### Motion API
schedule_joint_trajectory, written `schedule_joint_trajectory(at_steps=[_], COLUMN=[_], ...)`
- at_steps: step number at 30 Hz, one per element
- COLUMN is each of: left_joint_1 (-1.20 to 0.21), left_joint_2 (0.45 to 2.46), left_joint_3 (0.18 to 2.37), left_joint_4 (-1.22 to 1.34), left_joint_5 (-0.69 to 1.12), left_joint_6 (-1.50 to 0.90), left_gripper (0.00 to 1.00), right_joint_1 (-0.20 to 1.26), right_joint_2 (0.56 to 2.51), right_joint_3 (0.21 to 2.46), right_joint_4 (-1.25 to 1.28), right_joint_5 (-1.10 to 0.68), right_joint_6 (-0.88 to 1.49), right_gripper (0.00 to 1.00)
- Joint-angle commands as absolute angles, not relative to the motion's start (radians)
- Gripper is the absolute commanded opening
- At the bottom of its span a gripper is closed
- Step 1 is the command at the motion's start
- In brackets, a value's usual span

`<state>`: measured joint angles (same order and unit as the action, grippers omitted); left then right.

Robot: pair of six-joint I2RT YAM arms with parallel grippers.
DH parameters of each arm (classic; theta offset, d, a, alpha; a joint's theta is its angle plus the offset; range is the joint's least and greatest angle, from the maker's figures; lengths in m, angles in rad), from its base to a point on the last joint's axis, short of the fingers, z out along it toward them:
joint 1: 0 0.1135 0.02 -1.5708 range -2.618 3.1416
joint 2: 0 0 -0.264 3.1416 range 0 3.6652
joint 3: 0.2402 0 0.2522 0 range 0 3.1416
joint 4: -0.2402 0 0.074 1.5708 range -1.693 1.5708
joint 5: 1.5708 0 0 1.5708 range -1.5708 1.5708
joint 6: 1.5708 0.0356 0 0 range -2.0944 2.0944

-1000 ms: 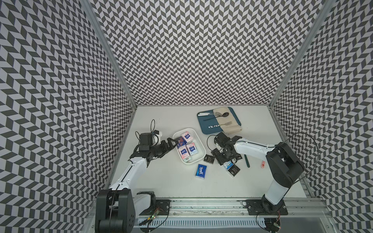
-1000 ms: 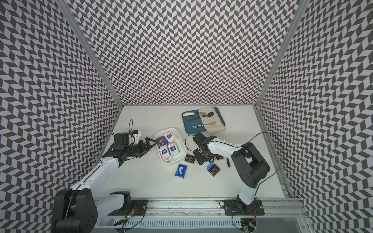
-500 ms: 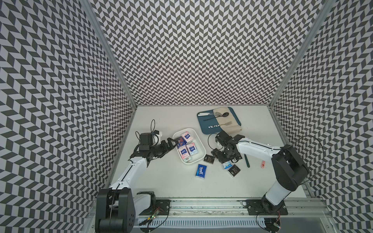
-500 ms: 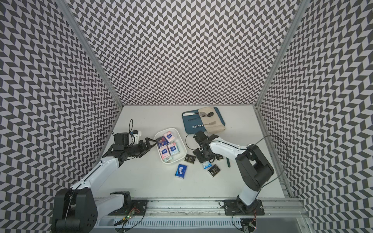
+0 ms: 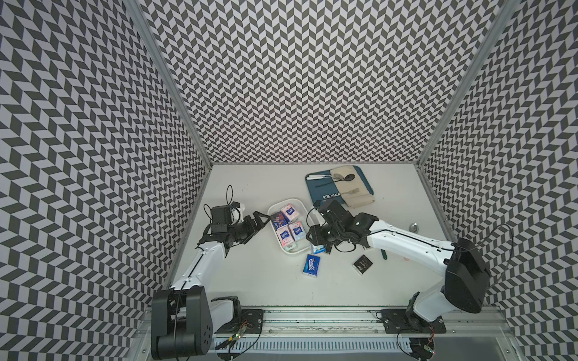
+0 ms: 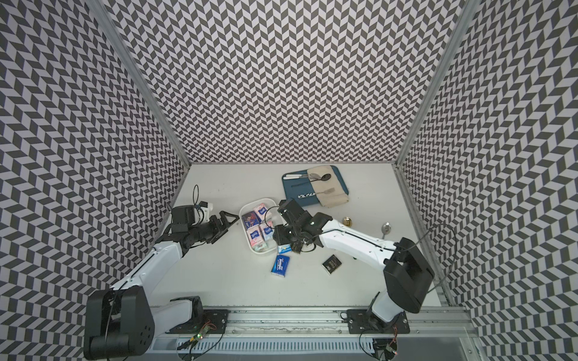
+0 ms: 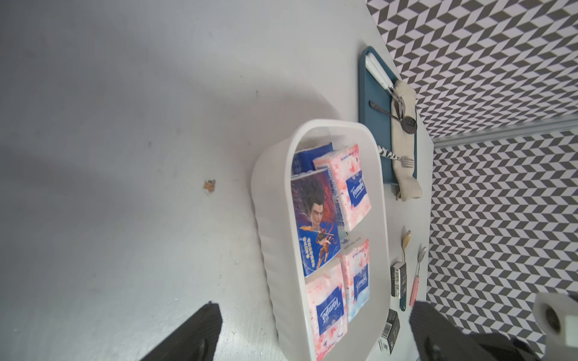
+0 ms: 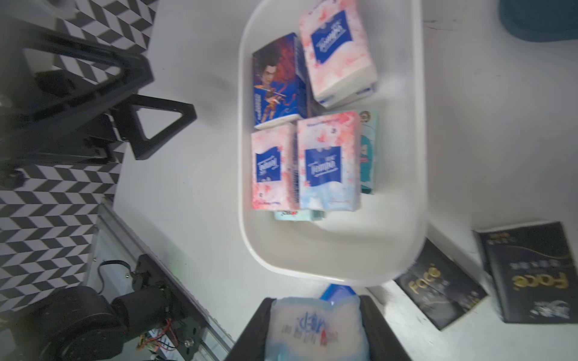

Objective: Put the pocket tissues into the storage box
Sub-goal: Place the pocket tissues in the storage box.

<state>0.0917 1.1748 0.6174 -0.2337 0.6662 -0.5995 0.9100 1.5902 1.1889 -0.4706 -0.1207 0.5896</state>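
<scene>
**1. Left pincer** (image 5: 259, 222). Jaws spread wide with nothing between them. It sits just beside the storage box's long wall, and no contact shows in the top views.

**2. Storage box** (image 5: 289, 199). White tub on the worktop (image 5: 266, 297), between the two arms.
- Contents, as counted in the right wrist view: three pink-white packets (image 8: 334, 47), one dark blue illustrated packet (image 8: 275, 84), and teal packets (image 8: 367, 150) showing from under them. The number of teal ones is hidden.
- These count as done.
- The end of the tub nearest the right arm is bare, so there is room for more.

**3. Right pincer** (image 8: 316, 328). Closed on a pale blue packet (image 5: 316, 248), with its jaws pressed to the packet's two sides.
- The packet is just outside the box's near corner, short of the rim.
- It is clear of the worktop.
- Judged to be the step in hand: the packet is taken but not yet delivered.

**4. Dark blue packet** (image 5: 311, 265). Flat on the worktop near the same corner, with nothing touching it. Outstanding.

**5. Black packets** (image 8: 528, 272). All outstanding.
- In the right wrist view two lie side by side at the box's corner, the nearer one tucked against the rim.
- A lone black packet (image 5: 362, 264) lies well apart from the box in both top views. Whether it is one of those two cannot be told.
- At least three packets remain after the one in hand, so the task is judged past halfway.

**6. Blue tray** (image 5: 322, 187). Holds cutlery and a cloth and sits on the far side of the worktop. Not part of the job.
</scene>
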Motion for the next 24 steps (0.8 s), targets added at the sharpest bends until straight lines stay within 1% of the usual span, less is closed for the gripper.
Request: schedule_joint_trajectory(at_steps=[1, 6, 11, 13, 18, 24], left_joint_1=[0.106, 0.107, 0.110, 0.112, 0.120, 0.121], left_joint_2=[1.130, 1.101, 1.109, 1.112, 1.111, 1.115], left_joint_3=[0.625, 0.620, 0.617, 0.622, 0.631, 0.628], left_joint_4=[-0.226, -0.227, -0.222, -0.225, -0.229, -0.222], left_joint_5=[0.658, 0.635, 0.639, 0.641, 0.648, 0.652], left_joint_6=[-0.595, -0.600, -0.603, -0.599, -0.594, -0.595], left_gripper=[1.00, 1.00, 1.00, 1.00, 1.00, 1.00], right_joint_1=[0.950, 0.990, 1.003, 1.003, 1.003, 1.002], right_joint_2=[1.624, 1.635, 1.683, 1.716, 1.809, 1.875], right_joint_3=[1.214, 1.170, 1.176, 1.202, 1.328, 1.383], right_joint_4=[-0.285, -0.148, -0.105, -0.128, -0.303, -0.315], right_joint_5=[-0.024, 0.058, 0.127, 0.118, 0.095, 0.083], right_joint_6=[0.689, 0.694, 0.661, 0.662, 0.654, 0.643], right_gripper=[0.41, 0.41, 0.42, 0.43, 0.47, 0.47])
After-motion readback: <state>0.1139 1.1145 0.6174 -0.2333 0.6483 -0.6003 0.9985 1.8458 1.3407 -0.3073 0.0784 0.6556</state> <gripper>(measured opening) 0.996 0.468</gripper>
